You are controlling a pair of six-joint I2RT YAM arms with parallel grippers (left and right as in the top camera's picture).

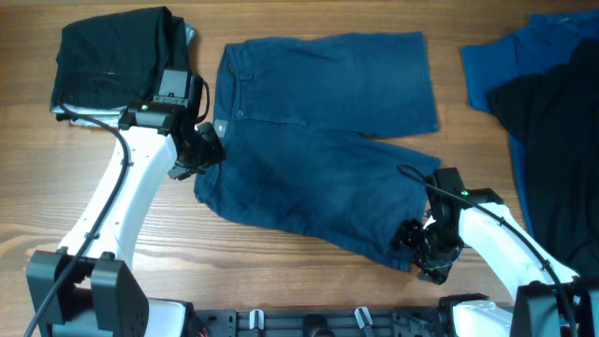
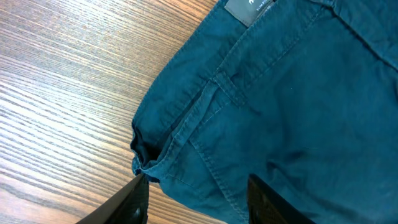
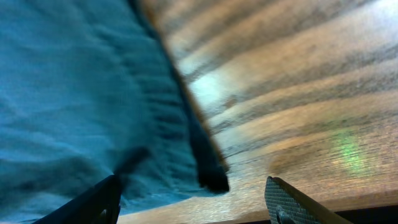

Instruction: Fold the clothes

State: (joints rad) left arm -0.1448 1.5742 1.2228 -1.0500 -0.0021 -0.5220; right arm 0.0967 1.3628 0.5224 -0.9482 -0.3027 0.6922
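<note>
Shorts (image 1: pixel 318 140) lie flat mid-bench (image 1: pixel 281 276), waistband to the left. The left gripper (image 1: pixel 199 155) sits open over the near waistband corner and the right gripper (image 1: pixel 417 245) open astride the near hem corner. They're probably placed there to pinch both corners and fold the near half over.

Overhead: set high, facing straight down on the whole table (image 1: pixel 281 281). Left wrist: close, angled down onto the waistband corner of the shorts (image 2: pixel 280 112). Right wrist: very close, blurred, at a leg hem. Shared throughout: the shorts.
</note>
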